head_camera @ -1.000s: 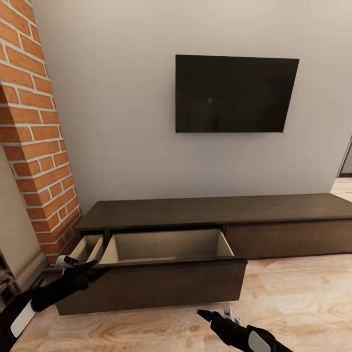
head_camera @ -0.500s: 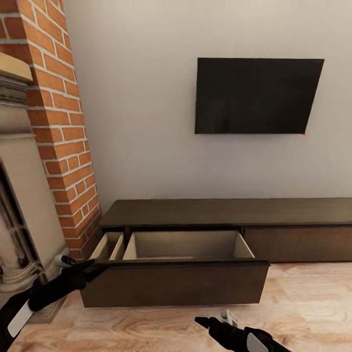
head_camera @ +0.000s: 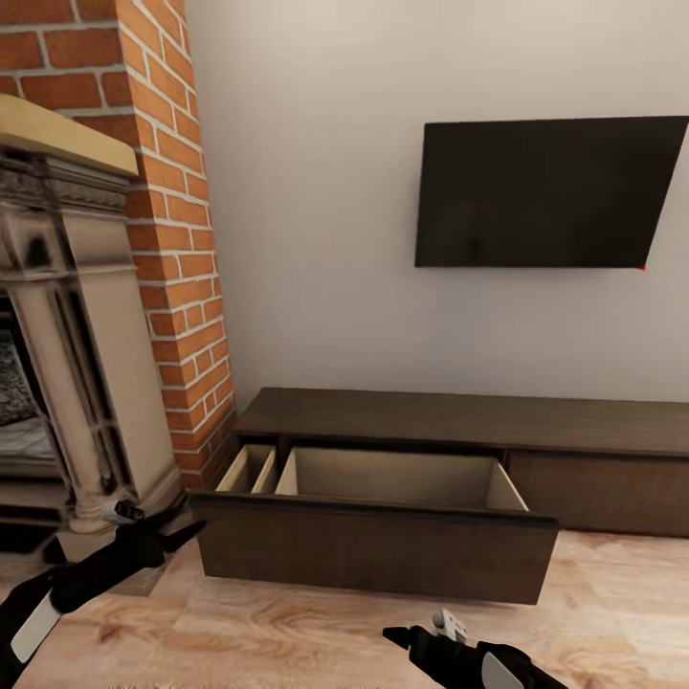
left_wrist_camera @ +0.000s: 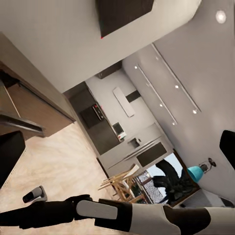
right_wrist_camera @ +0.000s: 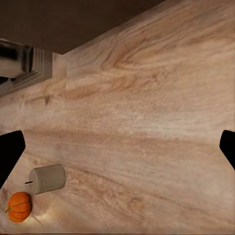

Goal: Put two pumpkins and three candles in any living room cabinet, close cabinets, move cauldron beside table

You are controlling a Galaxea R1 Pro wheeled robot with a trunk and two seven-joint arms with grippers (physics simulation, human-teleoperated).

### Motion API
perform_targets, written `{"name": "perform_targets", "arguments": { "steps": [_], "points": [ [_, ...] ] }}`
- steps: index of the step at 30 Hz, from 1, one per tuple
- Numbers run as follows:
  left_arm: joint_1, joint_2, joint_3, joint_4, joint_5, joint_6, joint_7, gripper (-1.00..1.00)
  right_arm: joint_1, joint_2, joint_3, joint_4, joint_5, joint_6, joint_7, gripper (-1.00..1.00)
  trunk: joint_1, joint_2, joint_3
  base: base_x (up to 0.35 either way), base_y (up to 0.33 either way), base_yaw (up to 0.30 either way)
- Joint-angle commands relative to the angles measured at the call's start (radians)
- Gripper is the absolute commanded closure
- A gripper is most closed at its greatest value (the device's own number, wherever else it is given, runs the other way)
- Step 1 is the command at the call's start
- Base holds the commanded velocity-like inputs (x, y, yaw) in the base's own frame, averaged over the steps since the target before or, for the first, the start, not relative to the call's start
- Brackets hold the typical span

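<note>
The long, low dark-brown cabinet [head_camera: 459, 421] stands against the wall, its wide left drawer [head_camera: 373, 550] pulled out and showing a bare beige inside. In the right wrist view one small orange pumpkin [right_wrist_camera: 19, 206] sits on the wood floor, with a pale candle [right_wrist_camera: 47, 178] standing upright next to it. My right gripper [right_wrist_camera: 117, 152] hangs open above that floor, well apart from both. In the head view it [head_camera: 402, 636] is low in front of the drawer. My left gripper [head_camera: 182, 531] is by the drawer's left end, and it [left_wrist_camera: 117, 152] is open and holds nothing.
A stone fireplace [head_camera: 67, 383] and a brick column [head_camera: 177, 239] stand left of the cabinet. A dark TV [head_camera: 550, 191] hangs on the wall above it. Wood floor [head_camera: 287, 622] stretches in front. The left wrist view looks toward a far kitchen [left_wrist_camera: 105, 127].
The head camera has swung left, bringing the fireplace into the picture and shifting the cabinet and TV right. Both arms keep the same pose relative to the body.
</note>
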Motion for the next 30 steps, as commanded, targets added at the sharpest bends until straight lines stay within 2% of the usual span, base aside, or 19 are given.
{"name": "perform_targets", "arguments": {
  "steps": [1,15,30],
  "points": [
    [0.0,0.0,0.007,0.002,0.0,0.011,-0.003,-1.0,0.0,-0.001,0.003,-0.001,-0.007,0.006,-0.001,-1.0,0.0,0.0,0.0,-0.064,0.0,0.218],
    [0.0,0.0,0.015,0.003,-0.001,0.01,-0.003,-1.0,0.0,-0.001,0.004,-0.001,-0.007,0.006,-0.004,-1.0,0.0,0.0,0.014,-0.023,0.0,0.219],
    [-0.001,-0.001,0.015,0.003,-0.001,0.01,-0.003,-1.0,0.0,-0.001,0.004,-0.001,-0.007,0.006,-0.004,-1.0,0.0,0.0,0.03,-0.258,0.018,0.219]
  ]
}}
